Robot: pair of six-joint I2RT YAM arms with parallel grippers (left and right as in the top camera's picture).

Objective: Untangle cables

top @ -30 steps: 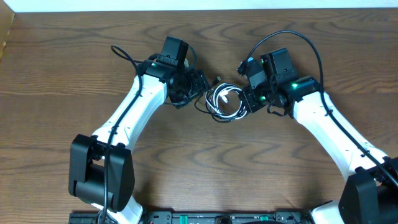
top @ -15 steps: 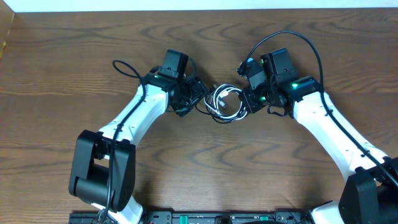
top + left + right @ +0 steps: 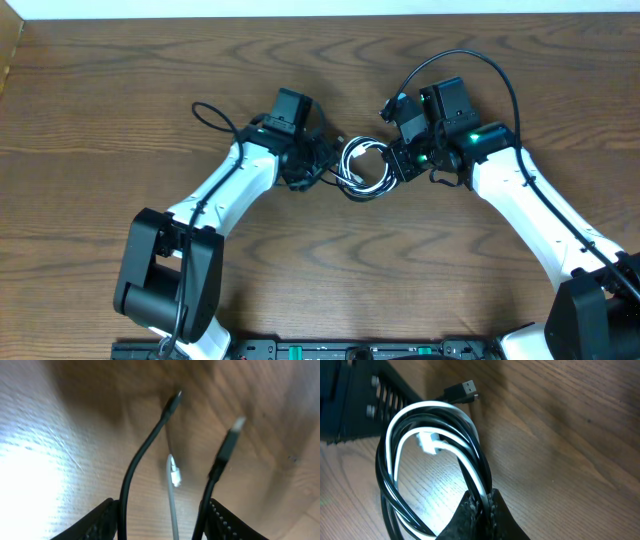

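The black cable [image 3: 343, 172] and the white cable [image 3: 368, 149] lie coiled together in one small loop between my two arms. My right gripper [image 3: 393, 165] is shut on the right side of the loop. The right wrist view shows its fingers [image 3: 482, 503] pinching black [image 3: 387, 495] and white [image 3: 435, 407] strands together, with a black USB plug [image 3: 462, 390] beyond. My left gripper [image 3: 325, 162] is at the loop's left side. Its fingers [image 3: 160, 512] are open, with two black strands [image 3: 137, 455] and the white end [image 3: 172, 495] running between them.
The wooden table [image 3: 100, 100] spreads around the arms. A thicker black arm wire [image 3: 210, 112] loops behind the left arm, and another [image 3: 480, 62] arches over the right arm. The left arm's gripper body [image 3: 355, 400] fills the top left of the right wrist view.
My left arm has moved down, keeping its gripper at the left side of the coil. The right arm and the coil have stayed put.
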